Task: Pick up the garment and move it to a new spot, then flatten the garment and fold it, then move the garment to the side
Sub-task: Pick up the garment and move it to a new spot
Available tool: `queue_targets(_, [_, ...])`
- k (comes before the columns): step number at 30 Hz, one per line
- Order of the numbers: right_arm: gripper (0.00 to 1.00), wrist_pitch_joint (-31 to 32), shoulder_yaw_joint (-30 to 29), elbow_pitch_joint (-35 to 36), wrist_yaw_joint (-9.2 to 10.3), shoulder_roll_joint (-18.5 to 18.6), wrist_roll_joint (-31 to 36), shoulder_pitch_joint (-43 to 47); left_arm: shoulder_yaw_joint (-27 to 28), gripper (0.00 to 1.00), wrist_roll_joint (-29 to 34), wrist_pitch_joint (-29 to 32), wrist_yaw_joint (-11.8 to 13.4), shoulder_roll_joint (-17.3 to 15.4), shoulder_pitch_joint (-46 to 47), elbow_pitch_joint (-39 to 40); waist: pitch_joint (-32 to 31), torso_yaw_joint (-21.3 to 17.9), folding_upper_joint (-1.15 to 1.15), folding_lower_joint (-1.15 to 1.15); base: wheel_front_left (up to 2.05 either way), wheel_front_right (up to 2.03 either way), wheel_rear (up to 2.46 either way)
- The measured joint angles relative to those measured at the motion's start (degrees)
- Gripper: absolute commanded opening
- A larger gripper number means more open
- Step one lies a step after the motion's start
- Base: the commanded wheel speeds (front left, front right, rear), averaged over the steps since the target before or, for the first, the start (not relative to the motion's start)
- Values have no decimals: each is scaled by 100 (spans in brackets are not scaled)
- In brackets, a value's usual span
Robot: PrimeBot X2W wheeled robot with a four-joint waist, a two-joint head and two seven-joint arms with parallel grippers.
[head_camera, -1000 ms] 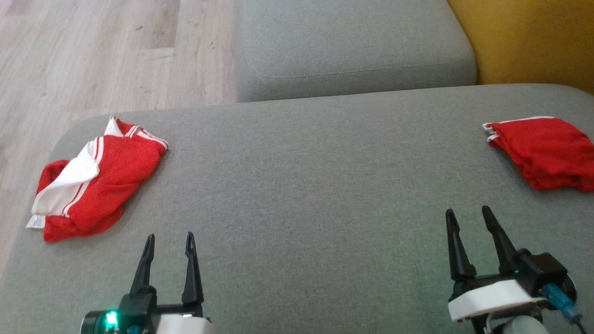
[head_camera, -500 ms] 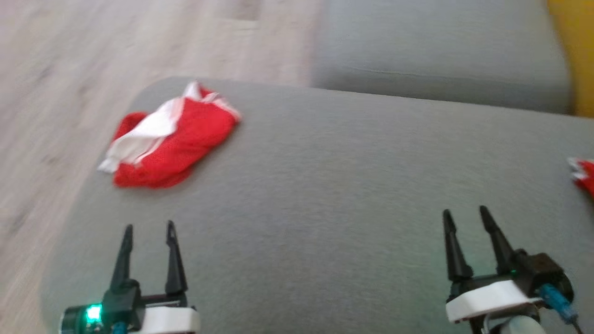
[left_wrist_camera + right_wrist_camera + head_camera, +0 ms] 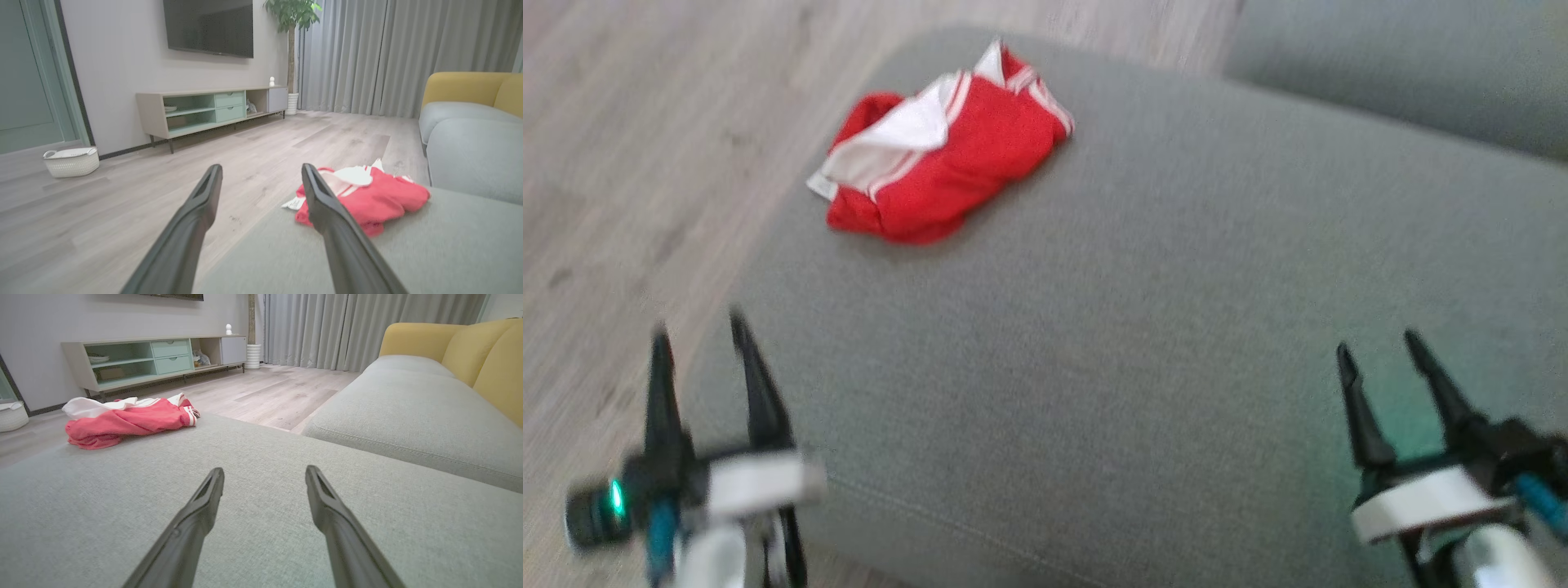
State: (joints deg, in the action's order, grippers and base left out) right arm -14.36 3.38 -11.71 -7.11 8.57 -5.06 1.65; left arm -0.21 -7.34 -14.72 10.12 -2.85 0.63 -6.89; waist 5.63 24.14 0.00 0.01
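Head view, somewhat blurred: a crumpled red knit garment with white stripes and a white panel point(image 3: 943, 167) lies bunched at about 11 o'clock, on the far left corner of a broad grey woven-fabric seat cushion point(image 3: 1135, 327) with rounded edges. Pale wood-plank flooring point(image 3: 645, 122) runs past the cushion at 9 o'clock. The left gripper point(image 3: 698, 327) sits at 7 o'clock, over the cushion's near left edge, its two slim, tapered dark fingers spread apart and holding nothing. The right gripper point(image 3: 1377, 343) sits at 4 o'clock over the cushion, its fingers likewise parted and empty. Both are well apart from the garment.

Left wrist view: the left gripper point(image 3: 261, 167) has its fingers splayed wide. The garment point(image 3: 376, 198) lies at 3 o'clock, in soft folds by the cushion's rim. A white woven basket point(image 3: 71, 161) stands on the floor at 9 o'clock.

Right wrist view: the right gripper point(image 3: 264, 470) shows a wide gap above the nubby grey weave, with the garment point(image 3: 130, 420) at 10 o'clock. A smooth mustard-yellow sofa back point(image 3: 470, 351) rises at 2 o'clock.
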Motion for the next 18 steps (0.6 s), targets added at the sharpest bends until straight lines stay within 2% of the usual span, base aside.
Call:
queue_targets(4, [100, 0, 1, 153, 0, 403, 74, -325, -19, 100, -130, 0, -14, 19, 1207, -305, 565, -1, 0, 1, 0, 0, 0])
queue_targets(6, [100, 0, 2, 215, 0, 623, 114, -511, -19, 100, -125, -2, -138, 49, 1917, -756, 877, -22, 0, 1, 0, 0, 0])
queue_targets(10, [100, -1, -35, 380, 0, 1000, 158, -864, 1, 100, -200, 37, -348, 53, 3362, -2313, 1507, -103, 0, 2, 0, 0, 0])
queue_targets(16, [100, -37, -160, 664, 0, 1220, 164, -1117, 191, 100, -740, 936, -802, 21, 5149, -4502, 2305, -302, 0, 2, 0, 0, 0])
queue_targets(18, [100, -59, -155, 804, 0, 1220, 164, -1190, 294, 100, -913, 1241, -867, -15, 5498, -5097, 2496, -405, 0, 0, 0, 0, 0])
